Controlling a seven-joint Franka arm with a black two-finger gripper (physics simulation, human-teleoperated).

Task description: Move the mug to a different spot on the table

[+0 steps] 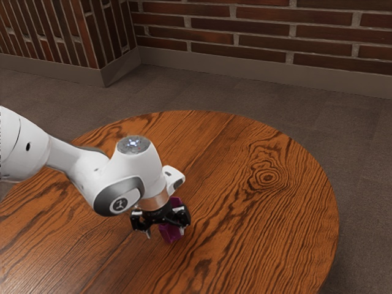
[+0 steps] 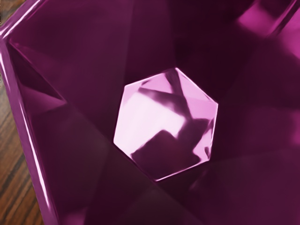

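Warm wood grain covers the round table (image 1: 245,245), and on its near part, nearer the camera than the dark knot (image 1: 267,177) and toward the exterior view's left of it, stands the purple mug (image 1: 171,232). The gripper (image 1: 160,223) hangs directly over the mug and hides most of it. I cannot tell whether the jaws have closed on it. The wrist view looks straight down into the cup, past flat angled walls to a pale six-sided bottom with sharp reflections. I judge it hard, stiff, light and rather slick. A pinch across one wall at the rim, seated flat on a facet, should hold better than a corner. Beyond the knot lie the grey floor (image 1: 343,122) and the brick wall (image 1: 275,30).
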